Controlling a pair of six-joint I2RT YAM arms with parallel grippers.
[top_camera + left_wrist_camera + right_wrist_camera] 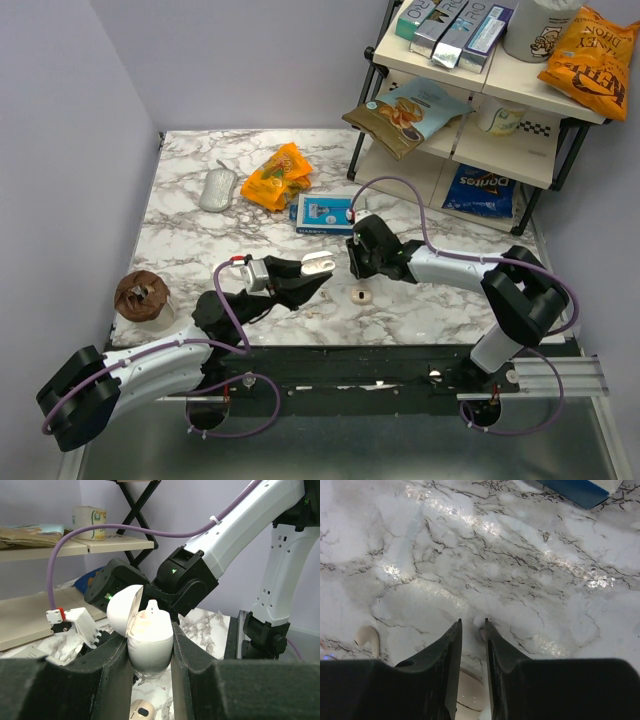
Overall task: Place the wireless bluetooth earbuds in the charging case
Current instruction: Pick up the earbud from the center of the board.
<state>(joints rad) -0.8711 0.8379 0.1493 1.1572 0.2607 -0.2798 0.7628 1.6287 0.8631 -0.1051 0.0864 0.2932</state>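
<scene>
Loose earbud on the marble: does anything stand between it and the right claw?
Nothing visible does. The earbud lies on bare table beside the right claw, with only marble between them. The charging case, held in the left claw, is not between them.

- Orange chip bag (588,55), right end of top shelf: "HONEY DIJON" in dark capitals, upside down in overhead view. Brand badge beneath, seemingly "Kettle", only partly legible.
- Blue bag (478,188), lower shelf: "Doritos" in white lettering.
- Row of boxes (455,25), left end of top shelf: large letters on faces, cut off by frame edge, no whole word readable.
- White tub (535,30) beside boxes: dark print, illegible.
- Blue-and-white box (322,213), on surface toward back edge: print too small to read.
</scene>
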